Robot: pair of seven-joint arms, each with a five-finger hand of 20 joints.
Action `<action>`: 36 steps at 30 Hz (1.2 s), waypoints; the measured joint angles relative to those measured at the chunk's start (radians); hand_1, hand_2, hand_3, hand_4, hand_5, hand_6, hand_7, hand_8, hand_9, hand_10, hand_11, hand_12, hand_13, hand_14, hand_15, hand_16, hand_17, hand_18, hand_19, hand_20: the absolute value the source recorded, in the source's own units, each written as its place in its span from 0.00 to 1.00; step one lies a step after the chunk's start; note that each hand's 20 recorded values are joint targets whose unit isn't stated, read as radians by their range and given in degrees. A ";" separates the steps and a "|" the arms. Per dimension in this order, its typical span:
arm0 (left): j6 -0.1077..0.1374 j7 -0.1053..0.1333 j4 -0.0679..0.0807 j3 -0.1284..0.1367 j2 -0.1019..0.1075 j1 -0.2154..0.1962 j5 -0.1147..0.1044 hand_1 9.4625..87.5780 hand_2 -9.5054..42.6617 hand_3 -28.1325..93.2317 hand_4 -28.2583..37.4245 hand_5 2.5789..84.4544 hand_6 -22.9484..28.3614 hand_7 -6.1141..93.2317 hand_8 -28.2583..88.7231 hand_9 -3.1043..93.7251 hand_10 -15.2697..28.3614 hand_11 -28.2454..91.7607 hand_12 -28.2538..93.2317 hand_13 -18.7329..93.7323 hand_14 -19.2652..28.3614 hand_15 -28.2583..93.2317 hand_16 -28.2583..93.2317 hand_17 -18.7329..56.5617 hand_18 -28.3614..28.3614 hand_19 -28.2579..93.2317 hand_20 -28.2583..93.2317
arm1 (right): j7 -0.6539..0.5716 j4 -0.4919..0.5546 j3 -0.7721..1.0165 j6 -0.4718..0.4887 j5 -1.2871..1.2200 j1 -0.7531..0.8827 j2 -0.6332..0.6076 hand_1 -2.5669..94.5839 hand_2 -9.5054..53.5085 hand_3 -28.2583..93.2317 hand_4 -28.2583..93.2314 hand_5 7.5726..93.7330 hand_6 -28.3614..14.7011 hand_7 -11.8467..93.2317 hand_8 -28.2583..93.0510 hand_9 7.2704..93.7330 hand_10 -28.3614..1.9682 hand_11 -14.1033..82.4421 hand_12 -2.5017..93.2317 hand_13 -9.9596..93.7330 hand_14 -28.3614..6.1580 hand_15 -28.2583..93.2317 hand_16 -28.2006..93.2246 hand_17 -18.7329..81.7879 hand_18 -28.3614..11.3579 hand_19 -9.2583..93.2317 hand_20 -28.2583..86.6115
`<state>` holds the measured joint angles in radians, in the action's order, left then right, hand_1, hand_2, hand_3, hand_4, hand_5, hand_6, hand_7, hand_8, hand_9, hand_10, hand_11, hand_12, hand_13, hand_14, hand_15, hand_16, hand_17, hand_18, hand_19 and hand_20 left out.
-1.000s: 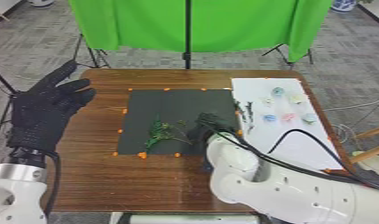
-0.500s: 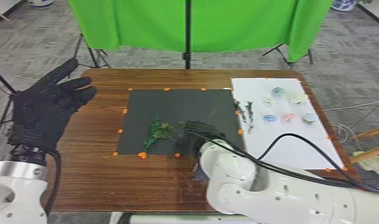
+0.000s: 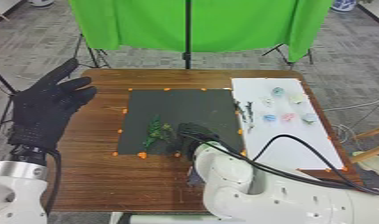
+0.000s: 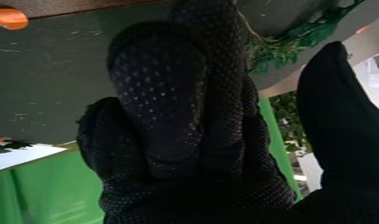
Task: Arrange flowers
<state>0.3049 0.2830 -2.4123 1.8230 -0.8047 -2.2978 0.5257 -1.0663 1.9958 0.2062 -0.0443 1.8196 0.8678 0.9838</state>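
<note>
My right hand (image 3: 196, 136) is over the lower right part of the black mat (image 3: 172, 105), just right of the green sprigs (image 3: 156, 131) lying there. In the right wrist view, the hand (image 4: 181, 105) has its fingers extended and its thumb standing apart; greenery (image 4: 314, 35) lies beyond them, its thin stems partly hidden behind the fingers. Dark stems (image 3: 249, 111) and small pale flowers, among them a blue one (image 3: 270, 118) and a pink one (image 3: 288, 117), lie on the white sheet (image 3: 296, 147). Off the table's left side, my left hand (image 3: 45, 107) is raised and open.
Orange markers (image 3: 142, 155) line the mat's edges on the brown table (image 3: 88, 175). Black cables (image 3: 296, 172) run along the right arm over the white sheet. A green cloth (image 3: 137, 25) hangs on a stand behind the table.
My right hand has shifted left and slightly toward the near edge of the mat, closer to the sprigs. The left hand keeps its place.
</note>
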 measured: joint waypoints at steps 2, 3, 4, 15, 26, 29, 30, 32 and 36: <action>0.001 -0.001 0.000 0.001 -0.001 -0.001 0.000 0.17 0.33 0.88 0.09 0.41 0.61 0.21 0.15 0.40 0.85 0.52 0.33 0.40 1.00 0.74 0.13 0.17 0.94 0.73 0.44 | -0.003 0.000 -0.006 -0.013 0.009 -0.002 -0.001 0.33 0.18 0.80 0.05 0.77 0.56 0.22 0.14 1.00 0.48 0.44 0.21 1.00 0.62 0.66 0.40 0.80 0.25 1.00 0.49; 0.001 -0.001 -0.001 0.002 -0.002 -0.003 0.000 0.18 0.33 0.88 0.09 0.41 0.61 0.21 0.15 0.40 0.85 0.52 0.33 0.40 1.00 0.74 0.13 0.17 0.94 0.73 0.44 | -0.004 0.000 -0.013 -0.025 0.016 -0.007 -0.003 0.33 0.18 0.80 0.05 0.77 0.56 0.22 0.14 1.00 0.48 0.44 0.20 0.99 0.62 0.66 0.40 0.80 0.25 1.00 0.49; 0.001 -0.001 -0.001 0.004 -0.003 -0.006 0.000 0.17 0.33 0.88 0.09 0.41 0.61 0.21 0.15 0.39 0.85 0.52 0.33 0.40 1.00 0.74 0.13 0.17 0.94 0.73 0.44 | -0.005 0.001 -0.018 -0.041 0.024 -0.011 -0.007 0.33 0.18 0.80 0.05 0.76 0.55 0.22 0.14 1.00 0.48 0.44 0.20 0.99 0.62 0.66 0.40 0.80 0.25 1.00 0.49; -0.001 0.008 -0.006 0.048 -0.007 -0.053 -0.001 0.17 0.32 0.88 0.09 0.41 0.61 0.21 0.15 0.39 0.85 0.52 0.33 0.40 1.00 0.74 0.13 0.17 0.94 0.74 0.44 | -0.040 0.026 0.199 -0.221 0.125 0.060 -0.105 0.34 0.15 0.81 0.05 0.63 0.49 0.21 0.15 0.94 0.39 0.39 0.19 0.95 0.55 0.62 0.37 0.77 0.27 1.00 0.34; 0.001 0.095 -0.021 0.108 -0.048 -0.244 -0.024 0.17 0.32 0.89 0.08 0.41 0.61 0.21 0.15 0.39 0.85 0.52 0.33 0.40 1.00 0.74 0.13 0.18 0.94 0.73 0.44 | -0.145 -0.024 0.341 -0.226 0.163 0.141 -0.218 0.34 0.14 0.81 0.05 0.59 0.47 0.21 0.15 0.93 0.39 0.40 0.19 0.95 0.55 0.62 0.37 0.77 0.27 1.00 0.32; 0.002 0.097 -0.021 0.107 -0.058 -0.263 -0.026 0.16 0.32 0.89 0.08 0.41 0.61 0.21 0.15 0.39 0.85 0.52 0.33 0.40 1.00 0.74 0.13 0.18 0.94 0.73 0.44 | -0.157 -0.043 0.365 -0.219 0.164 0.163 -0.231 0.34 0.13 0.81 0.05 0.58 0.47 0.21 0.15 0.93 0.39 0.40 0.19 0.95 0.55 0.63 0.37 0.77 0.27 1.00 0.32; 0.002 0.097 -0.021 0.106 -0.060 -0.263 -0.027 0.17 0.32 0.89 0.08 0.41 0.61 0.21 0.15 0.39 0.85 0.52 0.33 0.40 1.00 0.74 0.13 0.18 0.94 0.73 0.44 | -0.160 -0.051 0.365 -0.215 0.164 0.166 -0.234 0.34 0.13 0.81 0.05 0.58 0.47 0.21 0.15 0.93 0.39 0.40 0.19 0.95 0.55 0.63 0.37 0.77 0.27 1.00 0.32; 0.002 0.097 -0.020 0.099 -0.060 -0.260 -0.027 0.17 0.32 0.89 0.08 0.41 0.61 0.21 0.15 0.39 0.85 0.52 0.33 0.40 1.00 0.74 0.13 0.18 0.94 0.73 0.44 | -0.165 -0.069 0.365 -0.203 0.160 0.168 -0.240 0.35 0.12 0.81 0.05 0.58 0.47 0.21 0.15 0.93 0.39 0.40 0.19 0.95 0.55 0.63 0.37 0.77 0.27 1.00 0.32; 0.002 0.094 -0.017 0.081 -0.060 -0.238 -0.027 0.17 0.32 0.89 0.08 0.41 0.61 0.21 0.15 0.39 0.85 0.52 0.33 0.40 1.00 0.74 0.13 0.18 0.94 0.73 0.44 | -0.171 -0.103 0.338 -0.177 0.151 0.156 -0.248 0.35 0.10 0.80 0.05 0.58 0.47 0.21 0.15 0.92 0.39 0.40 0.19 0.95 0.55 0.63 0.37 0.77 0.27 1.00 0.32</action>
<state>0.3072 0.3768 -2.4295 1.9045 -0.8648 -2.5353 0.4989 -1.2373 1.8933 0.5440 -0.2212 1.9708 1.0237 0.7360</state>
